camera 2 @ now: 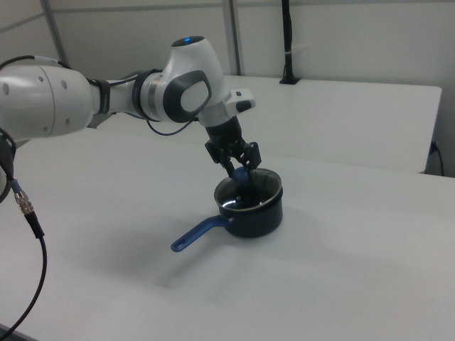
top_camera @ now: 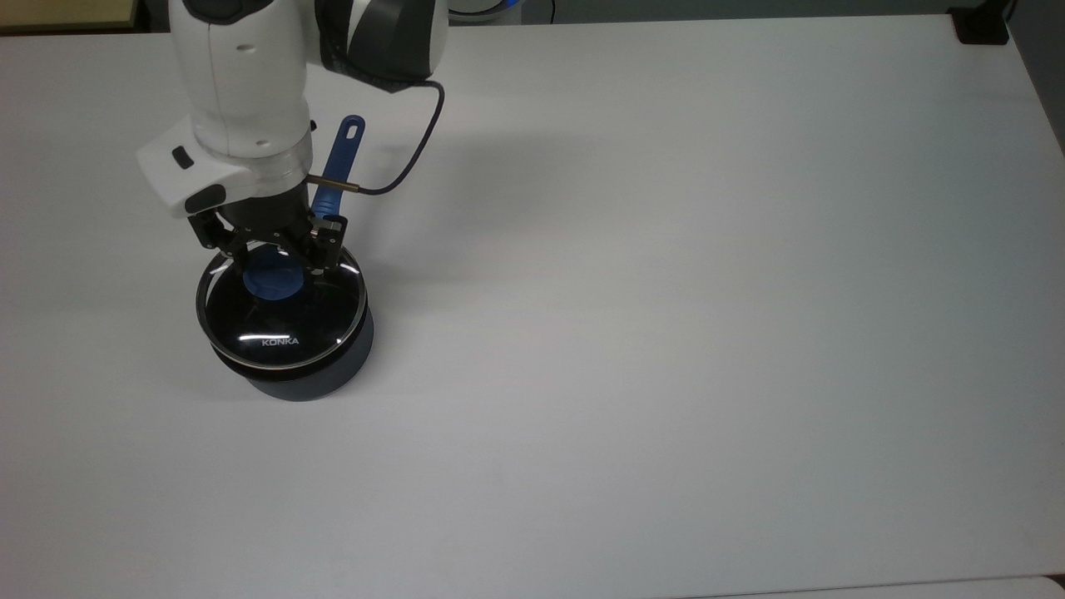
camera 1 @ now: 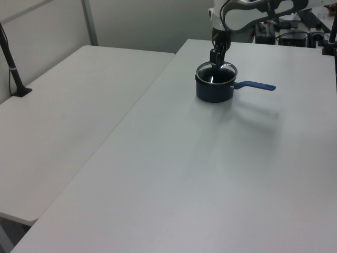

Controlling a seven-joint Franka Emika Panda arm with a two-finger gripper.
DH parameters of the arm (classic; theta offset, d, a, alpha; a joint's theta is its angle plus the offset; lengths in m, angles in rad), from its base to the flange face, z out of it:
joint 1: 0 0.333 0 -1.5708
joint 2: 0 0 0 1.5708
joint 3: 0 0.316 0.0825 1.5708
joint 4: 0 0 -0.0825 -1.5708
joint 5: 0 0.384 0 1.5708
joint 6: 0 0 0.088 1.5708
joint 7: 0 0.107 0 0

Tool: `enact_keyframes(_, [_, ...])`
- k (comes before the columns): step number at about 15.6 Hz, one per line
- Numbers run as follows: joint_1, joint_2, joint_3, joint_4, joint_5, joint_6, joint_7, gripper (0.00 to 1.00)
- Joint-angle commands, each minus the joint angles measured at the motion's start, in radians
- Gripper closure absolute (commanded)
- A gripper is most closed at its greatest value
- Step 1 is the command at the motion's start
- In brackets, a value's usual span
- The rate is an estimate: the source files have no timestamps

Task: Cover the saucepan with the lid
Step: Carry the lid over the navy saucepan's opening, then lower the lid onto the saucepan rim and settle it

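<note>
Saucepan and lid are together on a big white table, far over on the top view's left. The lid lies over the pan's mouth, and its thin metal rim is a little off the pan's rim. I cannot tell if it sits all the way down. The gripper is right above it, and its black fingers pinch the blue knob in the middle of the lid.

The table is smooth, pale and plain. In the left view a second white table stands next to it on the left view's left, with a thin gap between them. A black pole stands on that table near a grey wall. In the right view another black pole stands at the back.

Small white letters on the glass spell "KONKA".

The pan's long blue handle points to the far edge of the table in the top view and has an oval hole at its end. A thin dark cable loops from the arm just beside it. To the top view's right of the pan, the table is wide and open all the way to its edge. A small black thing sits in the far right corner.
</note>
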Motion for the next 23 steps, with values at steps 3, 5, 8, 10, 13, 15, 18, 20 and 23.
enact_keyframes(3, [0.000,0.034,-0.027,0.024,0.061,0.052,-0.030,0.45])
enact_keyframes(5, [0.000,0.038,-0.029,0.024,0.064,0.054,-0.031,0.45])
enact_keyframes(8, [0.000,0.038,-0.029,0.023,0.067,0.054,-0.031,0.44])
enact_keyframes(10, [0.000,0.040,-0.029,0.021,0.081,0.054,-0.033,0.44])
enact_keyframes(13, [-0.001,0.041,-0.032,0.015,0.096,0.055,-0.050,0.44])
enact_keyframes(15, [-0.001,0.043,-0.033,0.016,0.123,0.054,-0.051,0.44])
enact_keyframes(18, [0.000,0.041,-0.035,0.015,0.157,0.052,-0.051,0.44])
enact_keyframes(20, [0.000,0.041,-0.035,0.015,0.160,0.052,-0.050,0.44])
enact_keyframes(23, [0.002,0.041,-0.035,0.013,0.160,0.051,-0.051,0.44])
